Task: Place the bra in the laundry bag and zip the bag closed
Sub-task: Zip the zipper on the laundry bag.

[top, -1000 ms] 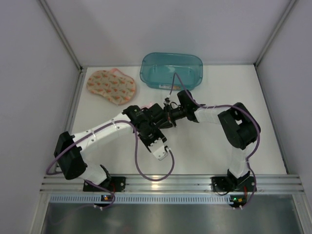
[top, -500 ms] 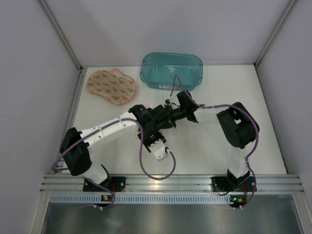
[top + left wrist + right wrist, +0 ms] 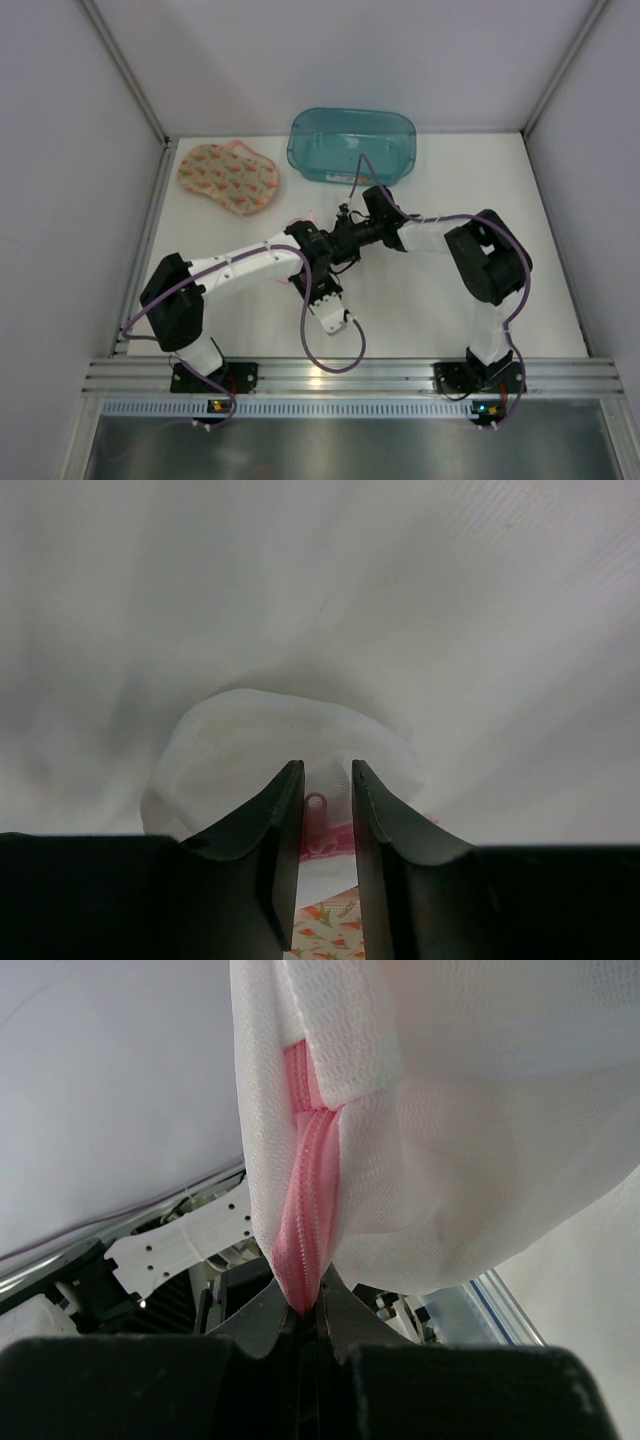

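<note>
The orange-patterned bra lies flat at the table's back left, outside the bag; a strip of it shows below the left fingers. The white mesh laundry bag hangs in front of my right gripper, which is shut on the bag's pink zipper edge. In the overhead view, only a pink bit of the bag shows by the two wrists. My left gripper stands narrowly open, its fingers either side of the pink zipper pull without visibly touching it.
A teal plastic tub stands at the back centre, just behind the right wrist. White walls close the table in on three sides. The left arm's elbow and a purple cable loop sit near the front rail.
The left arm has shifted right and lowered its gripper slightly. Its jaws have narrowed around the zipper pull. The right gripper holds still.
</note>
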### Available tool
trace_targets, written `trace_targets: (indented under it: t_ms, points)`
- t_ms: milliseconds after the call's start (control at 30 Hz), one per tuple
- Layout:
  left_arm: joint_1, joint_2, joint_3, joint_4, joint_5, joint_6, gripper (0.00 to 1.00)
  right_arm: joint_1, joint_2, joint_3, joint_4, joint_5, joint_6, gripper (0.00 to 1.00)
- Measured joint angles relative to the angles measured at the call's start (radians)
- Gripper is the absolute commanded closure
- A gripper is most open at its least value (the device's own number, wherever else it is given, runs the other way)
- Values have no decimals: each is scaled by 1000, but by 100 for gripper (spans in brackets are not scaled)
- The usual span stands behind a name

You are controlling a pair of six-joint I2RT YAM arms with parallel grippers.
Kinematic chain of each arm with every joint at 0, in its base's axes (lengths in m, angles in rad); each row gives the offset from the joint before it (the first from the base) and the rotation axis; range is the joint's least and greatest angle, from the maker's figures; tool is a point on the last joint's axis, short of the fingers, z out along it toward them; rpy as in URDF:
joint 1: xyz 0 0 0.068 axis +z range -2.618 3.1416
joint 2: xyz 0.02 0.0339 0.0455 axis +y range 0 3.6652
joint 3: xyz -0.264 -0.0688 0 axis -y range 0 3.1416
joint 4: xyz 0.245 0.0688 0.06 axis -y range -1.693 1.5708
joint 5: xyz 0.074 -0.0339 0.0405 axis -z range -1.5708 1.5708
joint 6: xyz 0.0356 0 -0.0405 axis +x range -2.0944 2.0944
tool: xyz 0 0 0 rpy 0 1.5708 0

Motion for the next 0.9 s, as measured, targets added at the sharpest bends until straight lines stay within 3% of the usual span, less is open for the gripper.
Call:
trace_targets:
  t_ms: [167, 200, 333, 900]
  points:
    - [-1, 18, 5, -14, -46, 2, 80, 0, 0, 0, 2, 2, 1, 100]
    - [-2, 20, 8, -16, -51, 2, 87, 0, 0, 0, 2, 3, 1, 100]
    - [-3, 21, 18, -31, -60, 5, 100, 0, 0, 0, 2, 6, -3, 100]
    - [-2, -38, 32, -31, 19, 31, 100, -41, 2, 74, -128, -19, -154, 100]
